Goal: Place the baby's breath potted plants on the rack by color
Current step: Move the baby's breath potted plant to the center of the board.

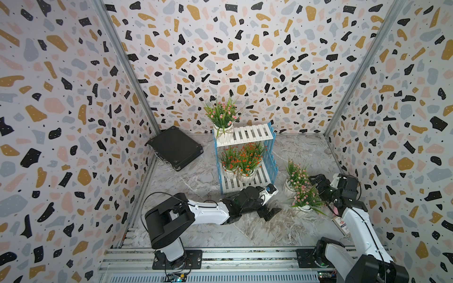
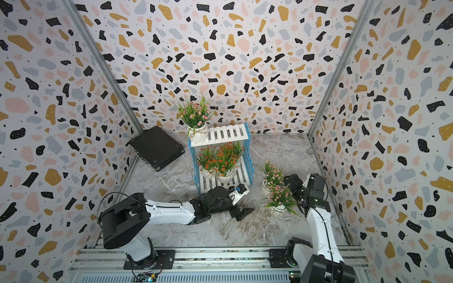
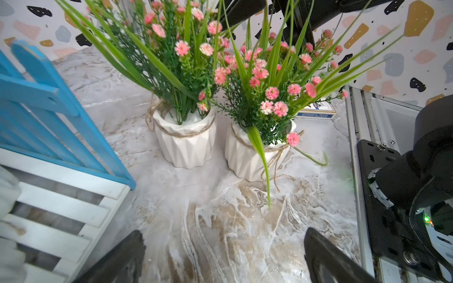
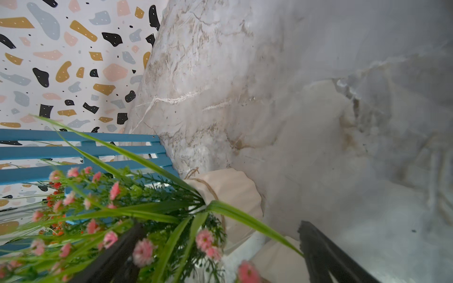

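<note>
Two potted plants stood side by side on the table (image 1: 245,232), the nearer plant (image 1: 306,199) and the farther plant (image 1: 295,174), both just ahead of the fingers of the left gripper (image 1: 272,213). Their foliage reached between the fingers of the right gripper (image 1: 316,182). The rack (image 1: 252,133) stood beside the left fingers, toward the back wall. It held the top-shelf plant (image 1: 221,115) above and the lower-shelf plants (image 1: 241,159) below. The case (image 1: 175,147) lay to the left of it.
</note>
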Available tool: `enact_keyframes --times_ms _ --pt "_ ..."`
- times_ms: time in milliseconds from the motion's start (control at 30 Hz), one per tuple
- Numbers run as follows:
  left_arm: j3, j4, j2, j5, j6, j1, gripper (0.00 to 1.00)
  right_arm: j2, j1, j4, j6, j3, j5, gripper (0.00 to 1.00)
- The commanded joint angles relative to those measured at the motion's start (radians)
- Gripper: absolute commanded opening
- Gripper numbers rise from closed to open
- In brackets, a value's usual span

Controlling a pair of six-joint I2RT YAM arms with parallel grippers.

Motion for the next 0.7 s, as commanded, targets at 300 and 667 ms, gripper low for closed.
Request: enact_keyframes --times_ms 300,667 --pt "-0.016 0.14 0.048 0.021 -0.027 -0.012 0.99 -0.163 0.012 0.086 0.186 -0.183 -0.142 0.99" --pt "-0.028 0.125 0.068 0.001 -0.013 -0.012 0.99 -0.213 0.112 0.114 0.278 -0.24 -0.165 0.99"
